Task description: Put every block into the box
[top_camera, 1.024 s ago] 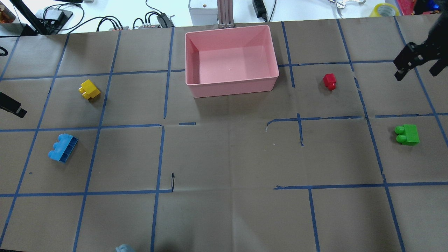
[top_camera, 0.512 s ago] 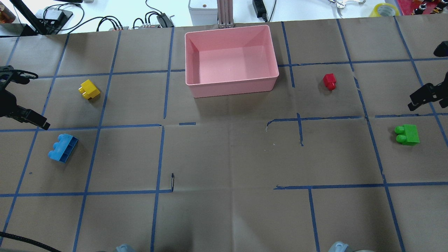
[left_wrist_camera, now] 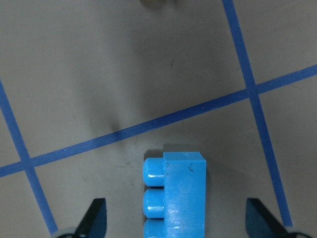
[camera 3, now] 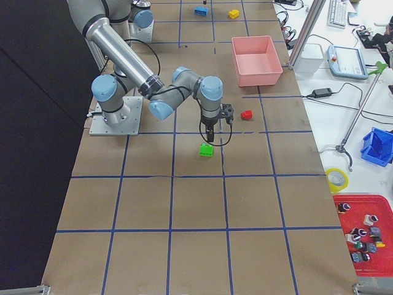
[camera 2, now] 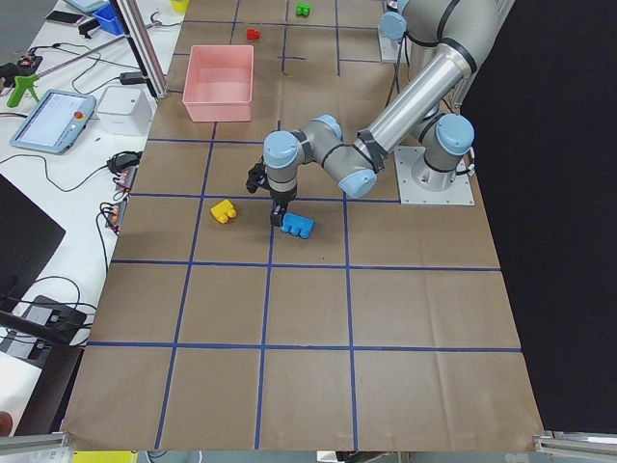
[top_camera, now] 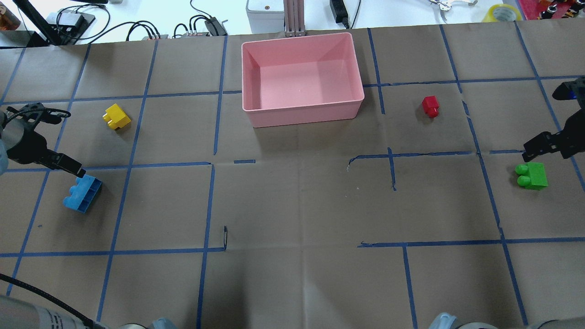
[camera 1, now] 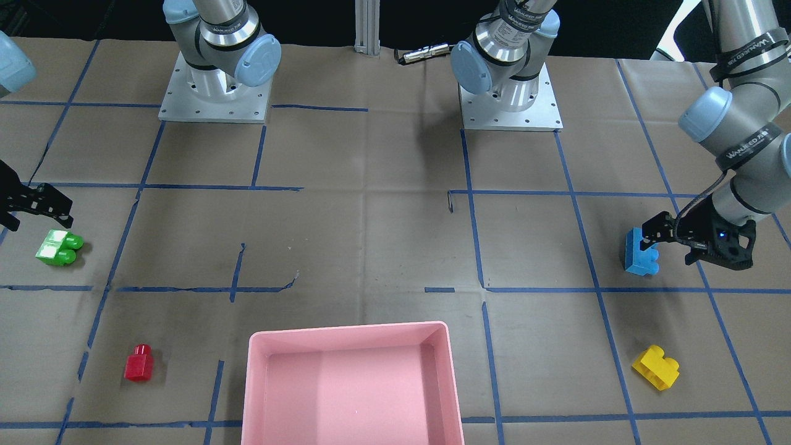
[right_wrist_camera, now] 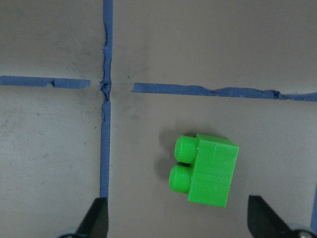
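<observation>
Clock taken on the overhead view, 12 = away from the robot. Near half of the table (top_camera: 297, 283) was brown paper gridded with blue tape (top_camera: 205, 205), a wide stretch running across the middle. At 9 the left gripper (left_wrist_camera: 177, 218) hung low over the paper, jaws spread wide, gripping nothing. The blue brick (left_wrist_camera: 181, 198) lay on its side between the fingertips (left_wrist_camera: 96, 220), apart from both, studs facing one of them. At 3 the right gripper (right_wrist_camera: 179, 218) was also low, jaws just as wide, nothing in them. The green brick (right_wrist_camera: 210, 173) lay on its side just ahead of and between the tips, touching neither. Farther out, the yellow brick (top_camera: 117, 117) sat at 10 and the red brick (top_camera: 430, 105) at 2, each alone in its tape square, well apart from everything else. The box (top_camera: 301, 112) sat at 12, close to the table's far edge, long side toward the robot, floor showing bare pink. All four bricks lay outside it on the paper, each well apart from it. Past the far edge was a white bench (top_camera: 151, 13) with cables (top_camera: 141, 27) and a tape roll (top_camera: 502, 13) at about 1.
</observation>
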Controlling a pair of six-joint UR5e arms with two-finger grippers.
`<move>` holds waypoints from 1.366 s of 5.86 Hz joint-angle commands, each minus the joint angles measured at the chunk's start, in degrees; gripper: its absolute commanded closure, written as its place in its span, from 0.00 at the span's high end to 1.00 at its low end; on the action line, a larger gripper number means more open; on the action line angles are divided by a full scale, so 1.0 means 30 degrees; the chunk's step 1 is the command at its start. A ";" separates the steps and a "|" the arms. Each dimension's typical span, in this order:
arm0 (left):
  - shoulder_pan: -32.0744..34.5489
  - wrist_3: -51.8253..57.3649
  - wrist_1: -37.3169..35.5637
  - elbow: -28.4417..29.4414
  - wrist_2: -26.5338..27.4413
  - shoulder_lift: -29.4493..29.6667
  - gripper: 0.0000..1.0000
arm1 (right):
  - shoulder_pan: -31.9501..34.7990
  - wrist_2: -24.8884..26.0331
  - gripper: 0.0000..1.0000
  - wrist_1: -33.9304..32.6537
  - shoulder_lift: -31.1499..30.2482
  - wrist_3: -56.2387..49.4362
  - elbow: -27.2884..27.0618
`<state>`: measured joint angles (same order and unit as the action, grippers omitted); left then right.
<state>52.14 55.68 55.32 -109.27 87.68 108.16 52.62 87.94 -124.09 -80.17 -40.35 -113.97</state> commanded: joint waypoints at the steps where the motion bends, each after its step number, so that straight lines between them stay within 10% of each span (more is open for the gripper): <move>1: -0.0037 0.0333 -0.2312 -0.1766 0.0011 0.0451 0.98 | -0.0341 -0.0046 1.00 -0.3121 0.1199 -0.0026 -0.1027; 5: -0.0272 0.1537 -0.4144 -0.2892 0.0070 0.0452 0.93 | -0.1397 0.0013 1.00 -0.4687 0.2285 -0.0172 -0.2087; 8: -0.0272 0.1479 -0.4144 -0.2630 0.0216 0.0452 0.45 | -0.1428 -0.0046 0.99 -0.4810 0.2581 -0.0114 -0.1970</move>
<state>51.31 60.29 42.90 -117.51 88.11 109.51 48.40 87.88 -138.50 -72.51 -40.77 -120.08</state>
